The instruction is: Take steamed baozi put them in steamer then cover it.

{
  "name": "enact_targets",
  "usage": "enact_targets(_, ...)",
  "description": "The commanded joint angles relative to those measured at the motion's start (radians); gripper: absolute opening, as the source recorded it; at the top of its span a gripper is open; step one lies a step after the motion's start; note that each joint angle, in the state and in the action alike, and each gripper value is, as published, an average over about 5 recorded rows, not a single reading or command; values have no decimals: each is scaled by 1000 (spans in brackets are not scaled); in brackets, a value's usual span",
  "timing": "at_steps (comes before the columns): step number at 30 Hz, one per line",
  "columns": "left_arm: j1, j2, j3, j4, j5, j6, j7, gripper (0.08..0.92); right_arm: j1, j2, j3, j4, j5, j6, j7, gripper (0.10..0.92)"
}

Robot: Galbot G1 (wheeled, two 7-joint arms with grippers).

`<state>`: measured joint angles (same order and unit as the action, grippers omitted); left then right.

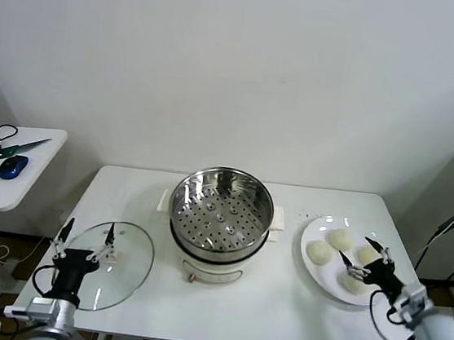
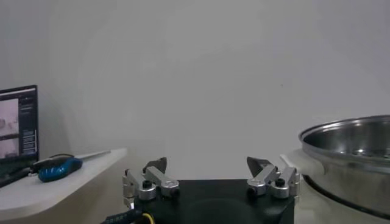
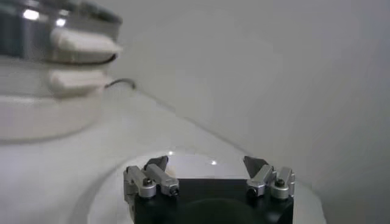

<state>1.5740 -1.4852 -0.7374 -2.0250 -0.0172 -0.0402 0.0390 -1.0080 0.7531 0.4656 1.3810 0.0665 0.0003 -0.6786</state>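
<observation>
Steamer [image 1: 221, 210] uncovered, left pincer [image 1: 86, 240] apart over cover [image 1: 120, 277], right pincer [image 1: 370, 259] apart above baozi [image 1: 339, 239].

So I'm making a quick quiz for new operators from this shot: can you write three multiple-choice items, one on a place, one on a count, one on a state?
1. Where does the glass lid lie?
A. On the steamer
B. On the table, on the robot's left
C. On the plate

2. How many baozi are on the plate?
A. Two
B. Four
C. Six

3. What is in the steamer?
A. Nothing
B. One bun
C. All the buns

Answers:
1. B, the lid lies flat on the tabletop under the left gripper, left of the pot.
2. B, four pale buns show beside the right gripper, whose jaws are open.
3. A, its perforated floor is bare.
</observation>
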Motion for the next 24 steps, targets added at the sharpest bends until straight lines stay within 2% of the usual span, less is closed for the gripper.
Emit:
enact_targets(1, -6, 16, -3, 22, -15, 2, -8, 823, 592, -184, -460, -340, -242, 41, -388, 823)
enact_targets(6, -10, 32, -8, 35, -23, 6, -12, 823, 888, -131, -807, -474, -294, 73, -450, 823)
enact_targets(11, -12, 35, -10, 43, -25, 10, -15, 823, 1047, -30, -1026, -599, -300, 92, -466, 823)
enact_targets(19, -6, 36, -15, 42, -25, 14, -18, 823, 1114, 138, -1138, -787, -310, 122, -464, 823)
enact_targets(24, -4, 39, -24, 45, -27, 14, -19, 823, 1119, 198, -1167, -850, -325, 135, -463, 823)
